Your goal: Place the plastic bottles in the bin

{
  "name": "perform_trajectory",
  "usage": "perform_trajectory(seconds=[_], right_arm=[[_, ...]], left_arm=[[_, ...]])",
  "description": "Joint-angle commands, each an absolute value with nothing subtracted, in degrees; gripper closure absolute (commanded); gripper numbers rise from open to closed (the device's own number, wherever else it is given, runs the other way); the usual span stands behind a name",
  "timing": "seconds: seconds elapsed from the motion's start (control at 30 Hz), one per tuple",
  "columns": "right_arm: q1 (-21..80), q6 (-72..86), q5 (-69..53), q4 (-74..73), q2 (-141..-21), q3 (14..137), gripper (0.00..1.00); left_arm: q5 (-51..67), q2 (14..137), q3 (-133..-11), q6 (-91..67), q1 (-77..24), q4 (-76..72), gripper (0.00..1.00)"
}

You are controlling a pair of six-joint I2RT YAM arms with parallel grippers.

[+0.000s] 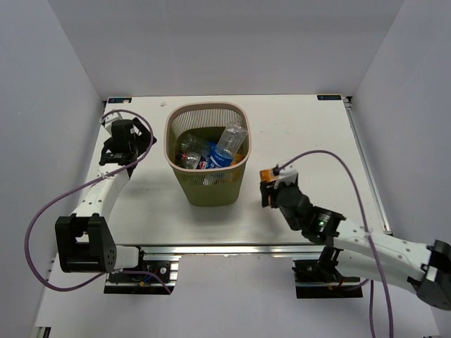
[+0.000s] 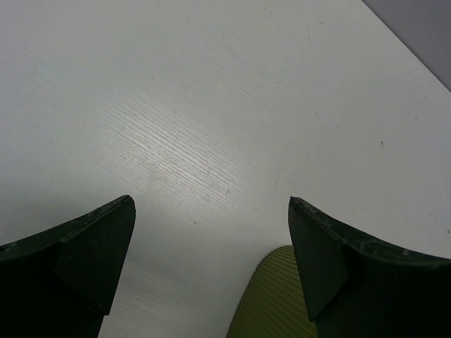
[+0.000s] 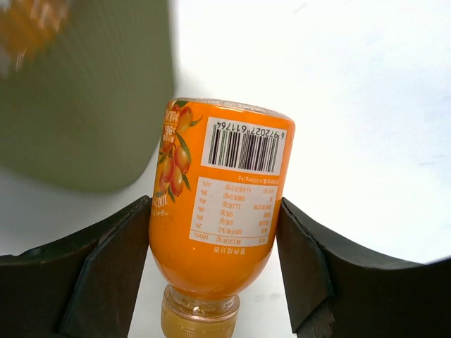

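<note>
The olive-tan latticed bin [image 1: 206, 189] stands mid-table with several bottles inside, among them a clear blue-labelled one [image 1: 227, 146] leaning at its right rim. My right gripper [image 1: 270, 184] is shut on an orange bottle [image 3: 218, 204], cap toward the wrist, held just right of the bin; only its end [image 1: 266, 174] shows from above. The bin's side [image 3: 84, 91] fills the upper left of the right wrist view. My left gripper [image 1: 121, 146] is open and empty over the table left of the bin; the bin's ribbed wall [image 2: 271, 299] shows between its fingers.
White walls enclose the table [image 1: 310, 134] on three sides. A purple cable loops from each arm. A metal rail [image 1: 232, 250] runs along the table's near edge.
</note>
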State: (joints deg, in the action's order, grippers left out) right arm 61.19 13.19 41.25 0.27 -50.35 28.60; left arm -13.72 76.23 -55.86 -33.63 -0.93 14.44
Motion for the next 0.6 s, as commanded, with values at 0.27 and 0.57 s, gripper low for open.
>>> perform_trajectory(seconds=[0.27,0.57], right_arm=[[58.2,-11.5,25.7,2.8,-48.7,57.8,0.78],[58.2,-22.0,-6.9,-12.6,-77.3,88.2,0.7]], left_arm=[[-4.2,75.7,-53.6,-30.8,-0.7,8.9,0.02],[17.3,80.8,-54.8,-31.0,4.3,-7.7,0.02]])
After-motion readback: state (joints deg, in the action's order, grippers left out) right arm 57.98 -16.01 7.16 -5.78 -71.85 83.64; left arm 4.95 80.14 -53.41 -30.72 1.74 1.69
